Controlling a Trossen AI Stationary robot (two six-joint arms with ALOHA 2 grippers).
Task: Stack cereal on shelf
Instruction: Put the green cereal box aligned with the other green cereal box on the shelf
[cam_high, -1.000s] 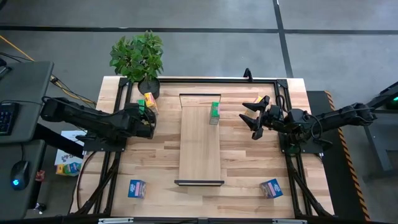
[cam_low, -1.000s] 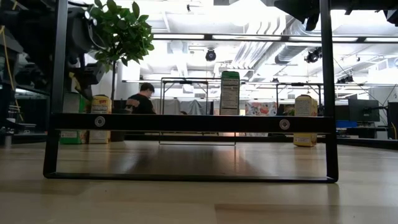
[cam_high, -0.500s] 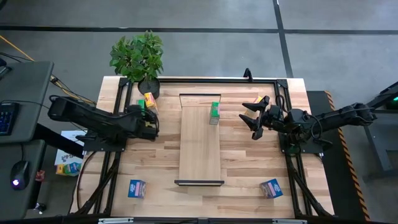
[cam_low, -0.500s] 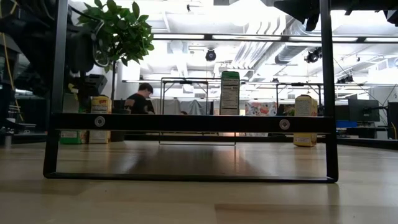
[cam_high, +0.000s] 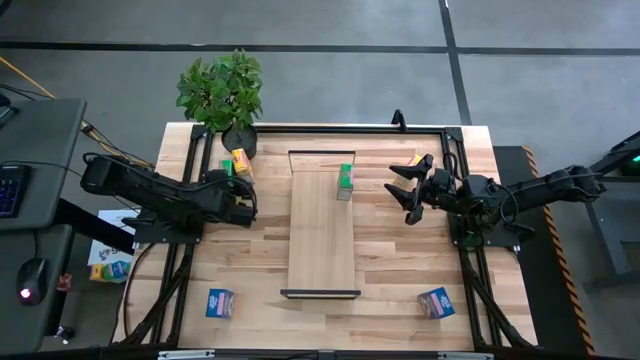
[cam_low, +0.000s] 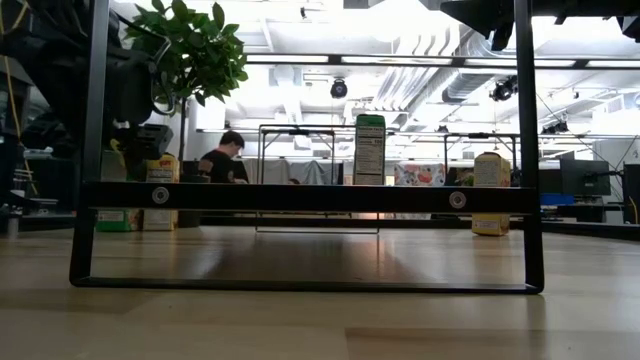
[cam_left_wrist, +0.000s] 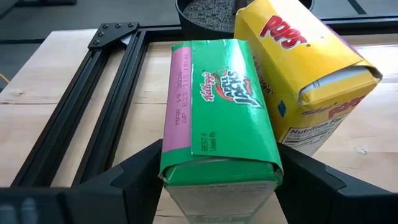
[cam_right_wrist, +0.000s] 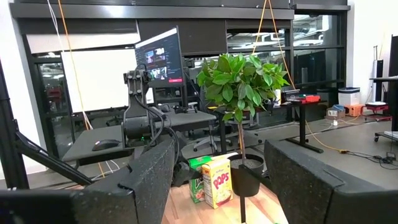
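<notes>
tabletop (cam_high: 250, 250) | shelf (cam_high: 322, 240) centre | potted plant (cam_high: 222, 95) upper left | blue boxes: lower left (cam_high: 220, 302), lower right (cam_high: 436, 302) | yellow box (cam_high: 241, 161), green box (cam_high: 227, 168) by plant

The left arm's elbow has swung a little toward the middle of the tabletop (cam_high: 400, 270). Its claw (cam_high: 236, 193) has sunk a little around the green box (cam_left_wrist: 217, 118).

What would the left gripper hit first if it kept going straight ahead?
The green cereal box: it already lies between the open jaws of the left gripper. Just past it stands the yellow box, then probably the plant pot.
</notes>
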